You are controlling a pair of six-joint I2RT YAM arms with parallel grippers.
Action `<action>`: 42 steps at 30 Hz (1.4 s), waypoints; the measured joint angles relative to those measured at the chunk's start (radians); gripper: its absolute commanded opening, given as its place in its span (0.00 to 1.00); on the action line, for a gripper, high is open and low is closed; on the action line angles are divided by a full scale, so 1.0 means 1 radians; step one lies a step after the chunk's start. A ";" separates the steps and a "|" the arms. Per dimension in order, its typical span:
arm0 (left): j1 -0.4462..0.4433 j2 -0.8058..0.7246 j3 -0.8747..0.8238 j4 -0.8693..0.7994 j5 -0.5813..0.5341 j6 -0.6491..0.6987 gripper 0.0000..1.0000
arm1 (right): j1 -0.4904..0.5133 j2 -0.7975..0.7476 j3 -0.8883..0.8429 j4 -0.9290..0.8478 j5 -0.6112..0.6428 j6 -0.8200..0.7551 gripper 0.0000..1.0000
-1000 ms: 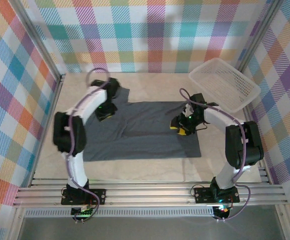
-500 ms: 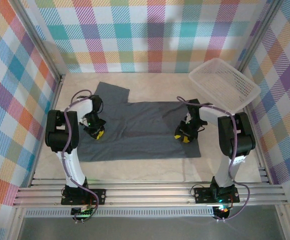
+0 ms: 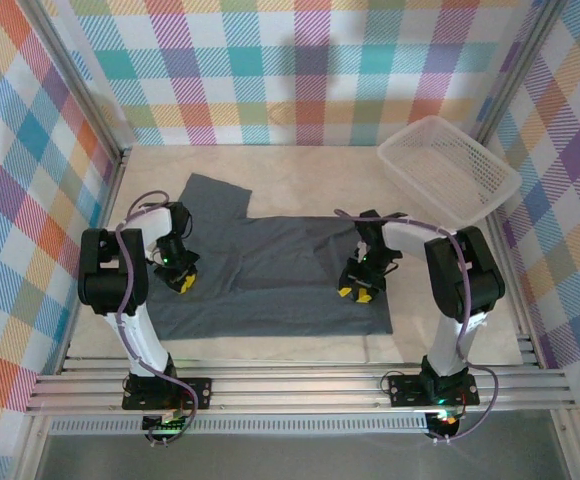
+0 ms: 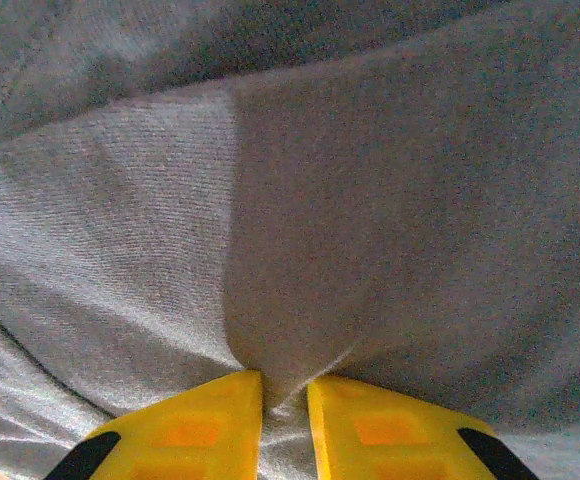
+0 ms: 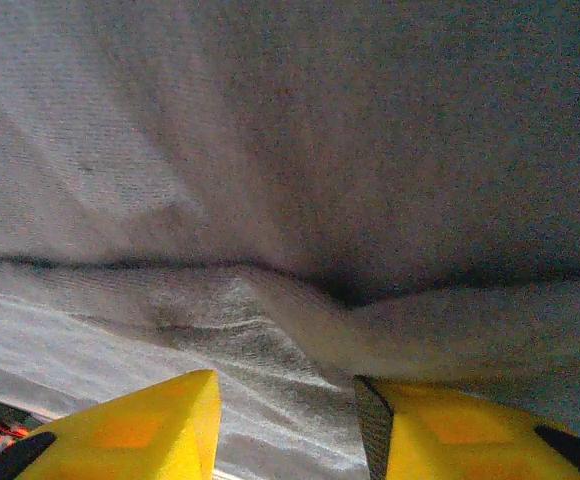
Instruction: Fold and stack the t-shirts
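One dark slate-grey t-shirt (image 3: 270, 270) lies spread flat across the middle of the table, a sleeve (image 3: 215, 195) pointing to the far left. My left gripper (image 3: 180, 283) sits low on the shirt's left edge. In the left wrist view the left gripper (image 4: 285, 385) is shut on a pinched peak of the t-shirt (image 4: 370, 200). My right gripper (image 3: 353, 291) rests on the shirt's right part, where a raised crease runs up to it. In the right wrist view the right gripper (image 5: 285, 378) has its yellow fingers apart, with a ridge of the t-shirt (image 5: 320, 150) lying between and over them.
A white lattice basket (image 3: 450, 170) stands tilted at the back right corner. Checked walls close in the table on three sides. Bare tabletop (image 3: 310, 170) shows behind the shirt, and the metal rail (image 3: 290, 385) runs along the near edge.
Both grippers have come toward the near edge and a little left. The whole shirt has slid the same way, and a crease has risen near the right gripper.
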 measured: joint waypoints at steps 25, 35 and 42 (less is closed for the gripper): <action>0.033 0.703 1.362 0.078 -0.060 0.156 0.37 | -0.166 0.006 0.456 0.292 -0.003 0.056 0.51; 0.080 0.832 1.375 0.275 -0.047 0.197 0.42 | -0.166 -0.016 0.414 0.295 -0.021 0.060 0.51; 0.055 0.850 1.395 0.288 -0.045 0.242 0.44 | -0.166 -0.065 0.336 0.305 -0.032 0.086 0.51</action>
